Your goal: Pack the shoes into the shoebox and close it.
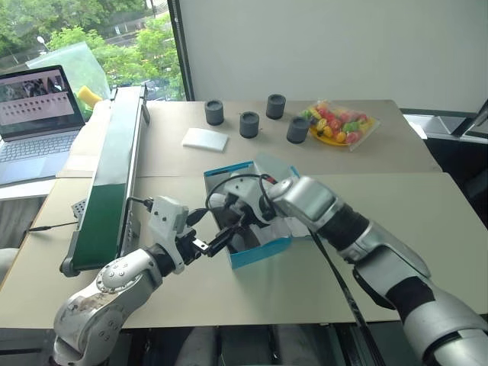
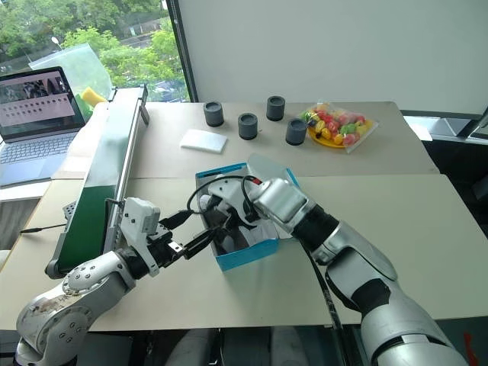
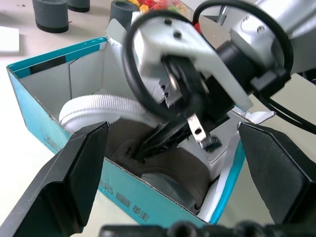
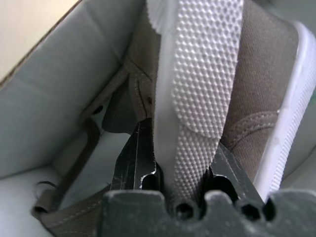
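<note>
A humanoid robot works over a tan table (image 1: 427, 221) with both arms at a bright blue shoebox (image 1: 261, 252), which sits near the table's centre with its hinged flap lid (image 1: 276, 166) standing up at the box's 1 o'clock edge. At far left an open laptop (image 1: 36, 114) rests at about 10 o'clock from the box, and a long green conveyor unit (image 1: 110, 183) runs beside it. The left gripper (image 1: 204, 245) hovers just outside the box's 8 o'clock corner, its two black fingers (image 3: 74, 173) spread wide and holding nothing. Inside the box lie the shoes (image 3: 163, 163), brown-grey canvas with whitish soles, one on its side against the far wall. The right gripper (image 4: 177, 170) reaches down into the box, its fingers clamped on the textured white sole of one shoe (image 4: 205, 84) standing on edge. At 11 o'clock from the box lies a flat white pad (image 1: 205, 139), with four dark grey cups (image 1: 248, 124) beyond it. At 1 o'clock sits a clear bag of colourful toy fruit (image 1: 339, 123).
</note>
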Controlling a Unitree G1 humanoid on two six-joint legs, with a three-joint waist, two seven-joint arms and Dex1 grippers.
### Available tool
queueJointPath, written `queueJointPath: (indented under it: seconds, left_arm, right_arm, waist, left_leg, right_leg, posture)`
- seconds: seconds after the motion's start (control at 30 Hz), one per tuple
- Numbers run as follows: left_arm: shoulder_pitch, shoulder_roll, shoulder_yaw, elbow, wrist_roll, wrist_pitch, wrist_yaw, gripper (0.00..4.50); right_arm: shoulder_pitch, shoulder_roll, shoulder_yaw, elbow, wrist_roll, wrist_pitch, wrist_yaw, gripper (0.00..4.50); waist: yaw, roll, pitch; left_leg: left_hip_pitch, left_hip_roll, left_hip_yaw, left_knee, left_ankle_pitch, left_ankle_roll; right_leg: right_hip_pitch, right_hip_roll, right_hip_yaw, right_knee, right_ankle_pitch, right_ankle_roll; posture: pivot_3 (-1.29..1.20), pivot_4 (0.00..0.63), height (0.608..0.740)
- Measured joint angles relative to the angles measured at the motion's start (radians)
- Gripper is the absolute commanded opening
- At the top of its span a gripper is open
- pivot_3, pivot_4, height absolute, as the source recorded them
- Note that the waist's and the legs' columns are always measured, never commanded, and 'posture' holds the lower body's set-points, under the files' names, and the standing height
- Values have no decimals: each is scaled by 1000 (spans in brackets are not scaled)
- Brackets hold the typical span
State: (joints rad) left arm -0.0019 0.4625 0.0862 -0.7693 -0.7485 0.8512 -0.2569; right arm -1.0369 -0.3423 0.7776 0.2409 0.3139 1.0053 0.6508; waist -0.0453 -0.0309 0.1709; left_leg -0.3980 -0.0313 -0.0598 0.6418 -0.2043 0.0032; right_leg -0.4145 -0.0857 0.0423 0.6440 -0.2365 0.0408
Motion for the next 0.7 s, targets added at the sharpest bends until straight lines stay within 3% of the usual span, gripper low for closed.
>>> queueJointPath:
  seconds: [0.07, 0.23, 0.63, 0.67, 0.7]
  left_arm:
    - [-1, -4, -5, 0, -1, 0, 1, 4480]
    - [0, -2, -3, 0, 0, 0, 5, 4480]
    - [-15, -2, -3, 0, 0, 1, 12, 4480]
    - [-14, -2, -2, 0, 0, 1, 13, 4500]
    - [-14, -2, -2, 0, 0, 1, 14, 4500]
  right_arm:
    - [-7, 52, -83, 59, 30, 118, 32, 506]
    - [-5, 45, -44, 67, -54, 34, 103, 506]
    - [5, 101, -86, 155, -144, 24, 163, 506]
    - [5, 120, -110, 181, -144, 30, 157, 1422]
    - [5, 132, -125, 199, -145, 34, 150, 1640]
  waist:
    - [1, 0, 0]
    - [3, 0, 0]
    - [2, 0, -7]
    - [2, 0, -7]
    - [1, 0, -7]
  left_leg:
    - [7, 4, -1, 0, 0, 0]
    - [9, 7, 0, -1, -2, -2]
    - [14, 11, 2, -1, -4, -5]
    - [15, 11, 2, -1, -4, -5]
    - [16, 12, 2, -1, -4, -5]
  right_leg:
    - [9, 3, 0, -2, 0, -1]
    - [11, 6, 0, -4, 0, -1]
    - [14, 9, 0, -4, -1, -4]
    - [15, 10, 0, -4, -1, -5]
    - [16, 10, 0, -4, -1, -4]
  posture:
    - [0, 150, 740]
    - [0, 150, 740]
    - [0, 150, 740]
    - [0, 150, 740]
    - [0, 150, 740]
